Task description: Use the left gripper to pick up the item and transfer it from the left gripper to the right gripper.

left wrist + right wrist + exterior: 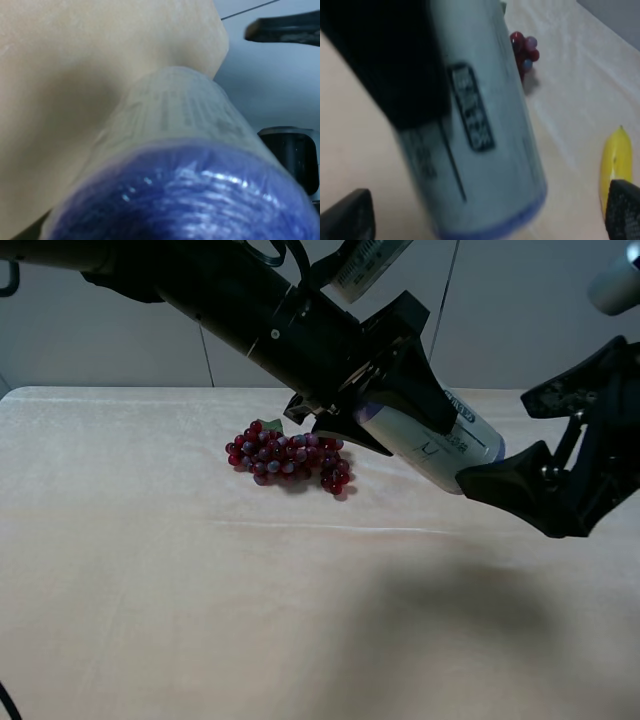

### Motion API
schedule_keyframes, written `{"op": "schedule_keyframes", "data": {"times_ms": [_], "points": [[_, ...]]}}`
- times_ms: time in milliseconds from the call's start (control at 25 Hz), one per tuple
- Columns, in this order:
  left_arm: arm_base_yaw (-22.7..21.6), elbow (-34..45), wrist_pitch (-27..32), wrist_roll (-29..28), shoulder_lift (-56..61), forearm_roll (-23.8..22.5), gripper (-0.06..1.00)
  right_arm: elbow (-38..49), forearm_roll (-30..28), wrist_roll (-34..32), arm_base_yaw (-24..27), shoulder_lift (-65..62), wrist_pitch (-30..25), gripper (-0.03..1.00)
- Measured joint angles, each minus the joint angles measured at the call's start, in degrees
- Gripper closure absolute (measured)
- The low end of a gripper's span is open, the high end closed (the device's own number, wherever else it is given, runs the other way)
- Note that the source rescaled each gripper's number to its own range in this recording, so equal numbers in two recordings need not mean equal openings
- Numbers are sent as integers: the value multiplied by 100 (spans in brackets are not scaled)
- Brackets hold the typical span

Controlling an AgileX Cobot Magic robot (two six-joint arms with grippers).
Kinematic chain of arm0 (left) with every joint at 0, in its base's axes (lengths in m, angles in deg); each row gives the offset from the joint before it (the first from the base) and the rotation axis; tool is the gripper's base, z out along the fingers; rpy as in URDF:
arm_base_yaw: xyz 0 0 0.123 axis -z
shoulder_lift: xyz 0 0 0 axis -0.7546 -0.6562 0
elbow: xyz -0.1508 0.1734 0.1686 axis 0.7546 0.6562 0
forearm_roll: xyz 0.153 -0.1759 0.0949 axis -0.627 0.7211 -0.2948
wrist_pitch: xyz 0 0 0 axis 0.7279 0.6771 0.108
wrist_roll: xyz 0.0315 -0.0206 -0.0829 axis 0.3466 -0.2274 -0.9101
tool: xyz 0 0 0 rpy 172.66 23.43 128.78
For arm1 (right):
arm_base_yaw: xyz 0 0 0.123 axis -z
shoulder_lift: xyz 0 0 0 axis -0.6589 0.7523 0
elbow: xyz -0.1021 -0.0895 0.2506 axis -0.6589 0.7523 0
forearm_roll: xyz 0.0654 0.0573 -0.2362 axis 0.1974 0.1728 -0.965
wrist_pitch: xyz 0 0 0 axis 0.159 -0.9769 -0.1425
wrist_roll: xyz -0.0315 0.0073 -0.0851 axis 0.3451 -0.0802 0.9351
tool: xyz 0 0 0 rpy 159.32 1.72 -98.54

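Observation:
The item (445, 445), a cream-labelled roll with dark print and purple ends, is held in the air above the table's right half. My left gripper (415, 435) is shut on its middle, coming from the upper left. My right gripper (530, 435) is open at the right, one finger (500, 478) just below the roll's free end and the other (565, 392) above it. In the left wrist view the roll (185, 115) fills the lower middle of the frame. In the right wrist view the roll (485, 130) hangs between my right fingertips (350, 217), not clamped.
A bunch of red grapes (290, 458) lies on the cream tablecloth (200, 590) below the left arm, also in the right wrist view (522, 47). A yellow banana (615, 160) lies on the table near the right gripper.

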Motion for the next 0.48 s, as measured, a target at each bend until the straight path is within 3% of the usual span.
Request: {"op": "schedule_keyframes", "data": {"times_ms": [480], "points": [[0, 6, -54, 6, 0, 15, 94, 0, 621, 580, 0, 772, 663, -3]]}}
